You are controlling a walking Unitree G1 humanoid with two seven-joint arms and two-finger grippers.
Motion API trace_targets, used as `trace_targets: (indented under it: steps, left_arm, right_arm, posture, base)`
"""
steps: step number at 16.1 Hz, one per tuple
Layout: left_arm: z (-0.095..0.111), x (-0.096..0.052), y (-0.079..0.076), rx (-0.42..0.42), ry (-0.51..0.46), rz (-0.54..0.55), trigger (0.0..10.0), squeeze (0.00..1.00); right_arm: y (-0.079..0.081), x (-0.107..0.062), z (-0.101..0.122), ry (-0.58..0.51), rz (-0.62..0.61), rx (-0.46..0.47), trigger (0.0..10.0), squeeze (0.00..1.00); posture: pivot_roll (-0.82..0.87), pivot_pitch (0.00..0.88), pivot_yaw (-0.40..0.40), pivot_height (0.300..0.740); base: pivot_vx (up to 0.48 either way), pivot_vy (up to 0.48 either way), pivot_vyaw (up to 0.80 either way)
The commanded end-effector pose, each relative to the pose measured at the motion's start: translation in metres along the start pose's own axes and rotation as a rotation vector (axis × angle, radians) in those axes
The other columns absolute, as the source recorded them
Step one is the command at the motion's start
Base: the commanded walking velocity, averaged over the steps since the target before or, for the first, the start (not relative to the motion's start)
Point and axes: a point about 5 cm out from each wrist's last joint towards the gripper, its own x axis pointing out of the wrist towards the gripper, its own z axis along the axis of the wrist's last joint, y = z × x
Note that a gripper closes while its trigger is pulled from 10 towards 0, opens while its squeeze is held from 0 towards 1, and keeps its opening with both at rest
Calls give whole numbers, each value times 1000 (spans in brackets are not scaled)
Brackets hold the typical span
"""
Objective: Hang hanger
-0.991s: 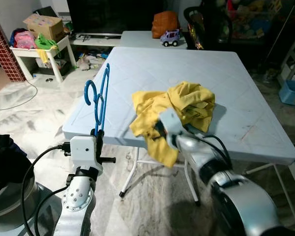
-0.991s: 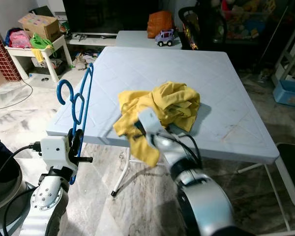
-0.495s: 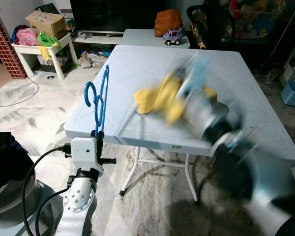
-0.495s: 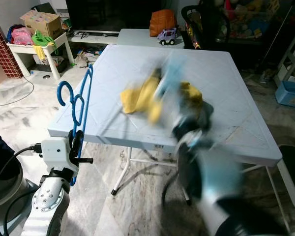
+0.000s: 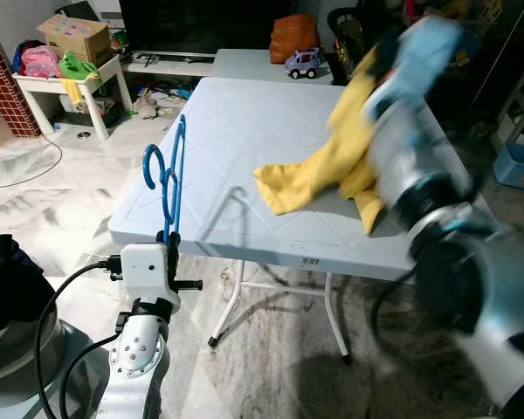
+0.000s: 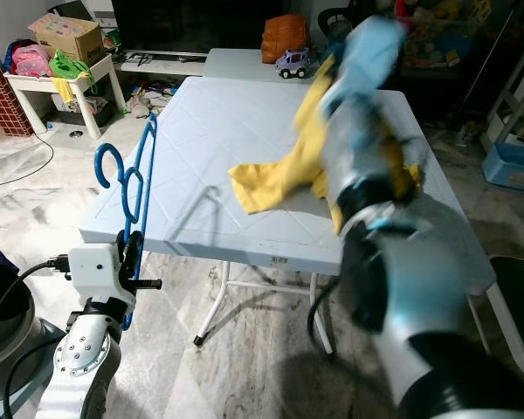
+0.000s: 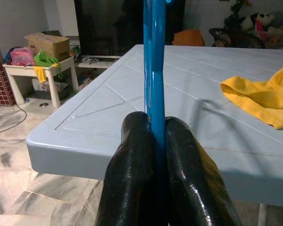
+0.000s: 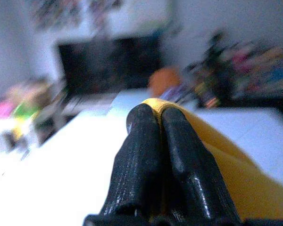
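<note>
Upper right of frame, right gripper (image 8: 153, 115) is pinching yellow cloth (image 5: 319, 166), lifting it; left gripper (image 7: 153, 136) is clamping blue hanger (image 5: 168, 170) upright, lower left; suggest lifting cloth clear of table (image 5: 236, 113) before threading.

You are looking at a bright blue plastic hanger (image 5: 167, 181) showing between the two glossy black fingers (image 7: 133, 174) of the left gripper (image 7: 153, 129), above a white wrist block on a silver arm. Beyond those fingers a pale blue plastic table (image 5: 244, 140) is showing a faint moulded pattern of diagonal lines. A mustard-yellow cloth (image 5: 323, 168) is showing plain, without print, and a fold of the same yellow is peeking out between the black fingers (image 8: 142, 160) of the right gripper (image 8: 156, 109). Past the table you are seeing an orange bag (image 5: 293, 39), a purple toy car (image 5: 302, 63), and white-grey marbled floor tiles (image 5: 61, 201) below.
</note>
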Motion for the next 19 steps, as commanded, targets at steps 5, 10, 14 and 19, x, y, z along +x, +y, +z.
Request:
trace_targets:
  steps: [5, 10, 14, 19]
  left_arm:
    - [4, 2, 1, 15, -25, -9, 10000, 0]
    - [4, 4, -1, 13, -26, -19, 10000, 0]
    - [5, 3, 2, 16, -28, -9, 10000, 0]
    - [4, 1, 1, 15, -22, -11, 10000, 0]
  right_arm:
    - [16, -33, -88, 346, 356, -270, 10000, 1000]
    - [5, -36, -89, 366, 406, -336, 10000, 1000]
    - [-4, -33, -77, 370, 528, -392, 10000, 1000]
    - [-35, -50, -88, 508, 699, -369, 10000, 1000]
  posture:
    - [163, 0, -49, 740]
    - [156, 0, -43, 740]
    - [158, 0, -44, 740]
    - [156, 0, -42, 740]
  base:
    - [0, 0, 0]
    - [0, 0, 0]
    - [0, 0, 0]
    - [0, 0, 0]
